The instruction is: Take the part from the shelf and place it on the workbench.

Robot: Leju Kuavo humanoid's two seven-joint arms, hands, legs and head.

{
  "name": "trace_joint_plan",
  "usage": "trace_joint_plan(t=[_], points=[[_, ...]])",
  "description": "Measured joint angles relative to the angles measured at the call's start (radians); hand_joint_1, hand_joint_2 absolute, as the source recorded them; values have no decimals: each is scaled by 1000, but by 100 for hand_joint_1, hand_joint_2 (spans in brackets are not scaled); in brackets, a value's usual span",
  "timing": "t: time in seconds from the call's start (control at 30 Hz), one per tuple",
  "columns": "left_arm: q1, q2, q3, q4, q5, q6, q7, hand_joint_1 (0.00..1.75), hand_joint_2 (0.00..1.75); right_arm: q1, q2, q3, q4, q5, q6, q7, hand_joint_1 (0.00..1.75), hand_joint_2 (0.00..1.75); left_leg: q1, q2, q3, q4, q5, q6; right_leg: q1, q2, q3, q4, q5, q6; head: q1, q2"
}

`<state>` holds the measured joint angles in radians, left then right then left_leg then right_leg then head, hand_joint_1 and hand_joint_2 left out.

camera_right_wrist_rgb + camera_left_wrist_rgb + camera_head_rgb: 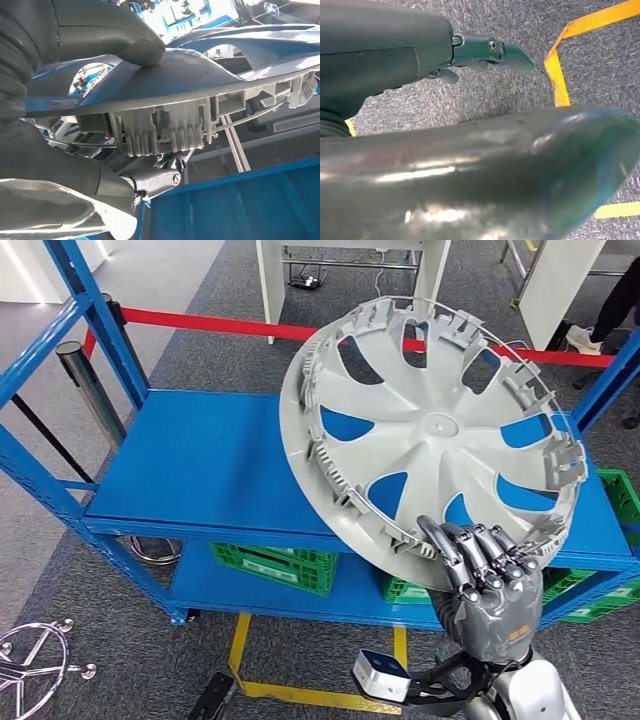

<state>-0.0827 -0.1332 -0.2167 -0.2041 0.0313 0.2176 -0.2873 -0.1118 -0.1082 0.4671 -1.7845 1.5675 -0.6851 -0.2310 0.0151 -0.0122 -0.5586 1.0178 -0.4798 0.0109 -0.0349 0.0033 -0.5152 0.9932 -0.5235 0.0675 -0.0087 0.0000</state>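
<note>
Wheel cover (434,430) sat tilted above the right part of the shelf (211,465), its near rim gripped by the right hand (487,580), thumb on one face, fingers under the rim. Crates (279,565) sat on the lower level beneath. Barrier tape (211,322) ran behind the shelf. Left hand (433,75) hung over carpet (501,100), floor tape (556,75) nearby.

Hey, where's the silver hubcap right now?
In the head view the hubcap is right of centre, tilted above the blue shelf, gripped at its near rim by the right hand.
</note>
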Motion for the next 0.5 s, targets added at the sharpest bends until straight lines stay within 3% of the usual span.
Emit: trace_joint_plan(t=[0.07,0.17,0.2,0.23,0.3,0.37,0.43,0.5], points=[[-3,-1,0,0,-3,3,0,0,0,0,1,-4,-4,0,0,-1,175,175,4,4,1,-14,13,14,1,-1,-24,45,-37,3,2,0],[-5,-3,0,0,-8,9,0,0,0,3,1,-8,-5,1,0,-4,175,175,4,7,-8,-17,21,19,1,-2,-110,236,-130,5,2,0],[-5,-3,0,0,-10,11,0,0,0,6,1,-8,-5,1,0,-5,175,175,4,8,-11,-16,23,18,1,-2,-128,278,-137,7,2,0],[-5,-3,0,0,-10,12,0,0,0,8,1,-8,-5,1,0,-5,175,175,5,8,-14,-15,24,17,0,-3,-131,284,-124,8,2,0],[-6,-4,0,0,-10,13,0,0,0,10,1,-9,-5,1,0,-5,175,175,9,8,-19,-7,26,10,-3,-4,-82,184,-54,11,2,0],[-8,-4,0,0,-11,13,0,0,0,10,1,-9,-6,1,0,-5,175,175,9,6,-29,3,27,-4,-1,-1,-20,68,-11,10,3,0],[-9,-5,0,0,-11,14,1,0,0,10,1,-9,-8,1,0,-5,175,175,7,3,-41,11,35,-22,4,5,-8,36,-10,0,2,0],[-9,-5,0,0,-11,14,1,0,0,10,1,-9,-9,1,0,-5,175,175,10,3,-49,11,44,-36,4,6,-22,37,-4,-18,0,0]])
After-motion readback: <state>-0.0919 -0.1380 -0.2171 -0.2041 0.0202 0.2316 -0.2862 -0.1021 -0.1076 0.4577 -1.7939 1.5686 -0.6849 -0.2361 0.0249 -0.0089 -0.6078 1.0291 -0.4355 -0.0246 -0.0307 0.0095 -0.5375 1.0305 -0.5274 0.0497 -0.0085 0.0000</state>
